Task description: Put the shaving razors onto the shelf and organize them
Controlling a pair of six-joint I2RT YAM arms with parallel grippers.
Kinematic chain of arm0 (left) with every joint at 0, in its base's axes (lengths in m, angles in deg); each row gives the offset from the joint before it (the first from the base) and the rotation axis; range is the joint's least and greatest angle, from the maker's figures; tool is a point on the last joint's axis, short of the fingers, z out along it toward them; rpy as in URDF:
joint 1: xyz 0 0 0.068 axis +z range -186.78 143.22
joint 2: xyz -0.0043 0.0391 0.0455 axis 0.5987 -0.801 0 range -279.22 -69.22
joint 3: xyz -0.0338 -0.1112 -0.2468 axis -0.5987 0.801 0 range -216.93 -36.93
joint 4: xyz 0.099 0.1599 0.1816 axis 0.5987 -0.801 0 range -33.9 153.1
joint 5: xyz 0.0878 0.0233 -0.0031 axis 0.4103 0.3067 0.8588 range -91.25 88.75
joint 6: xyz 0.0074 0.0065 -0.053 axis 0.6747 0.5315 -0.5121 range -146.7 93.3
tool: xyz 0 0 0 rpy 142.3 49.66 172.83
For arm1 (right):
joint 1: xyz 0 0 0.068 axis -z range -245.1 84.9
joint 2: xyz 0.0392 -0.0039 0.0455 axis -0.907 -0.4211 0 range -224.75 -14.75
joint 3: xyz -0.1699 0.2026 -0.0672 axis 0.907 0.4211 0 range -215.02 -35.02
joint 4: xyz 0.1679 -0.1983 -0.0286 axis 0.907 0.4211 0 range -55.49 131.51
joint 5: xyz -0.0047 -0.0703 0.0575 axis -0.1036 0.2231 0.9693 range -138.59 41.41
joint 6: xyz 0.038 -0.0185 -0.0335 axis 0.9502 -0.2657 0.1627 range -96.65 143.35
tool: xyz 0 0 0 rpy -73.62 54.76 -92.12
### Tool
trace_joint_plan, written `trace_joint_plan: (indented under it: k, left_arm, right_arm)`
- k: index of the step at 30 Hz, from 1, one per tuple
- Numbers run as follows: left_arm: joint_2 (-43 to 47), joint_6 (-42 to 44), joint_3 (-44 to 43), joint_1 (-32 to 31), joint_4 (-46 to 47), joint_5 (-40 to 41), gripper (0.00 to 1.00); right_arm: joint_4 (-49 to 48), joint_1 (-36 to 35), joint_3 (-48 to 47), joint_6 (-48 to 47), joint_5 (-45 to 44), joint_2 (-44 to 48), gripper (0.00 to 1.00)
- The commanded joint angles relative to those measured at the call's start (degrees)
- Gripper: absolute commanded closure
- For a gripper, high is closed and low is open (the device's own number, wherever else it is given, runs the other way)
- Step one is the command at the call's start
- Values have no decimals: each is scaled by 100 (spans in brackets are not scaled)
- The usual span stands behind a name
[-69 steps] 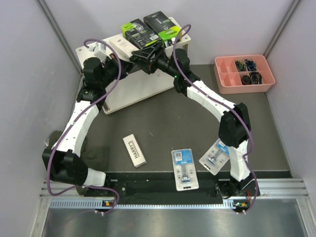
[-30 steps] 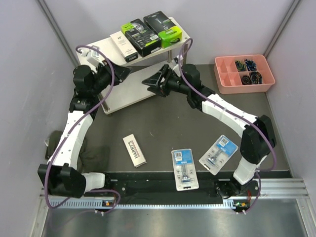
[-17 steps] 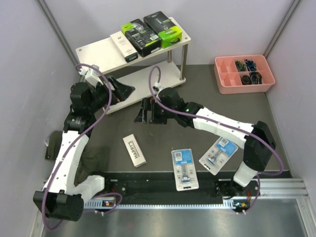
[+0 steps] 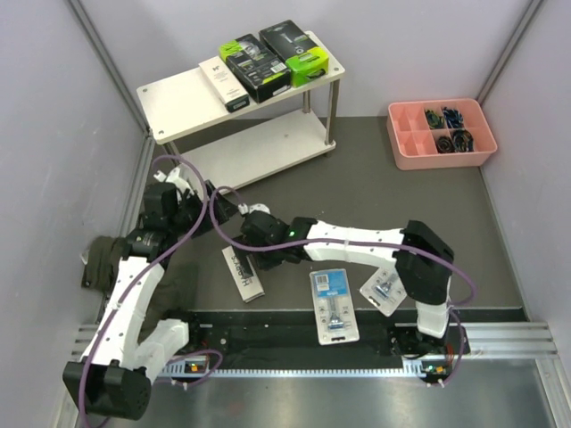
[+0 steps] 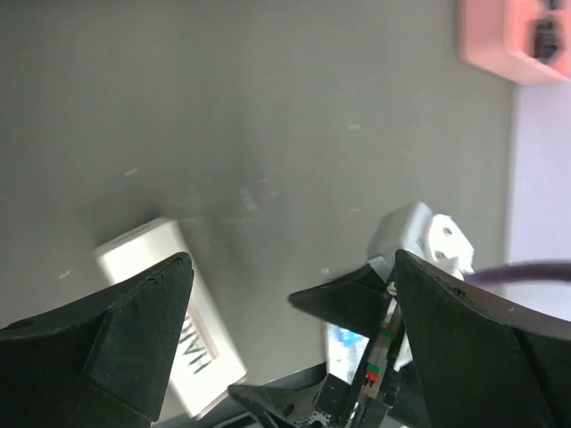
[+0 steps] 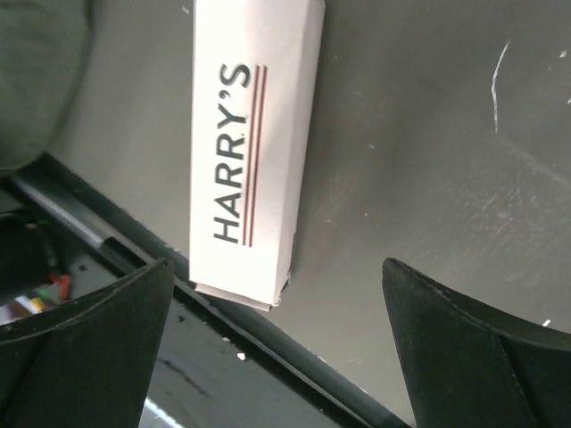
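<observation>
The shelf (image 4: 178, 98) stands at the far left. On its top board lie two black and lime-green razor packs (image 4: 254, 64) (image 4: 294, 46) and a white Harry's box (image 4: 223, 82). A second white Harry's box (image 4: 244, 275) (image 6: 254, 152) lies flat near the table's front edge. Two blue-carded blister packs (image 4: 332, 303) (image 4: 386, 287) lie to its right. My right gripper (image 4: 252, 241) (image 6: 277, 263) hovers open above that box, touching nothing. My left gripper (image 4: 223, 208) (image 5: 293, 257) is open and empty, just left of the right one.
A pink compartment tray (image 4: 442, 134) (image 5: 513, 36) with small dark items sits at the far right. A dark green cloth (image 4: 107, 254) (image 6: 36, 71) lies by the left wall. A black rail (image 4: 294, 325) runs along the table's near edge.
Both arms have pulled back from the shelf toward the near left of the table, and both grippers have opened wide. The right gripper now hangs over the loose Harry's box.
</observation>
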Motion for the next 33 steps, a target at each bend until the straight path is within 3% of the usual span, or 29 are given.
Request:
trace_joint_plan:
  k: [1, 17, 23, 33]
  left_arm:
    - [182, 13, 177, 31, -395, 389, 1]
    - [112, -22, 212, 40, -755, 795, 1]
    - [86, -13, 300, 31, -756, 830, 1]
    - [33, -40, 397, 40, -729, 865, 1]
  right_arm:
    - [350, -354, -636, -175, -394, -325, 1]
    - [184, -707, -1005, -70, -219, -1213, 3]
    - [113, -768, -1066, -87, -69, -1371, 11]
    - [869, -1111, -1734, -219, -631, -2057, 24]
